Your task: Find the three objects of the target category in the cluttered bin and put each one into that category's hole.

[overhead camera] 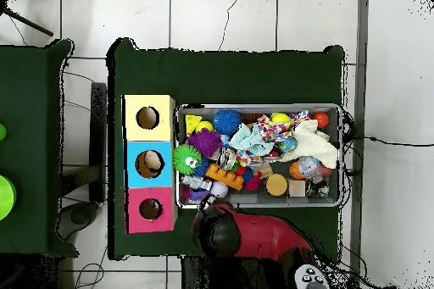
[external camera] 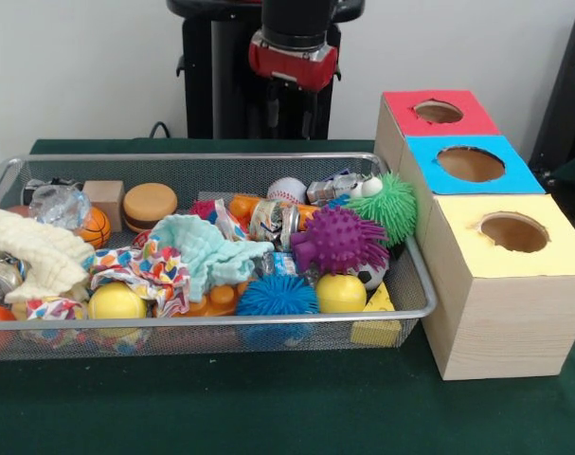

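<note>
The cluttered bin (external camera: 211,319) is a long silver wire-mesh tray on the green table; it also shows in the overhead view (overhead camera: 254,107). It holds spiky balls, smooth balls, cloths, a can and toys. The red-surround hole (external camera: 405,118) tops the farthest pale wood box, to the right of the bin; in the overhead view it (overhead camera: 136,218) sits to the bin's lower left. My gripper (external camera: 292,118) hangs open and empty above the bin's far rim, in front of the pedestal. In the overhead view the arm's head (overhead camera: 222,230) hides it.
Blue-surround (external camera: 429,156) and yellow-surround (external camera: 458,218) boxes stand in a row nearer the camera. In the bin: purple (external camera: 339,237), green (external camera: 394,204) and blue (external camera: 276,296) spiky balls, yellow balls (external camera: 116,301), a baseball (external camera: 287,190), a basketball (external camera: 95,226) and cream (external camera: 36,251) and teal (external camera: 206,251) cloths.
</note>
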Controlling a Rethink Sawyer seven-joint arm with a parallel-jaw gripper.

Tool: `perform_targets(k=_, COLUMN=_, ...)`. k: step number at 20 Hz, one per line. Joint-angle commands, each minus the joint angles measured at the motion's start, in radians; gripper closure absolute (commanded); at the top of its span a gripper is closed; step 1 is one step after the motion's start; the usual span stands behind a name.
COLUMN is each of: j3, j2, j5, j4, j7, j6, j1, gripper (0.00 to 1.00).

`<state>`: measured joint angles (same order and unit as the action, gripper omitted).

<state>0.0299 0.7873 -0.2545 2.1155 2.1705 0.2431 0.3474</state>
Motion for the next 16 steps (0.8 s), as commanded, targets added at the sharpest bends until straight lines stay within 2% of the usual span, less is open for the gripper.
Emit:
perform_targets(k=1, j3=0.138, j2=-0.082, j5=-0.181, j4=-0.041, j7=-0.130, j6=-0.113, j1=0.105, gripper=0.00)
perform_targets(k=5, j3=0.166, j2=-0.102, j5=-0.277, j4=-0.060, j7=-0.144, j6=-0.114, j1=0.177, gripper=0.00)
perform_targets(k=8, j3=0.183, j2=-0.125, j5=-0.329, j4=-0.083, j7=-0.132, j6=-0.121, j1=0.202, gripper=0.00)
perform_targets(k=13, j3=0.225, j2=-0.145, j5=-0.393, j4=-0.105, j7=-0.113, j6=-0.108, j1=0.240, gripper=0.00)
perform_targets(k=16, j3=0.264, j2=-0.135, j5=-0.409, j4=-0.113, j7=-0.129, j6=-0.066, j1=0.265, gripper=0.00)
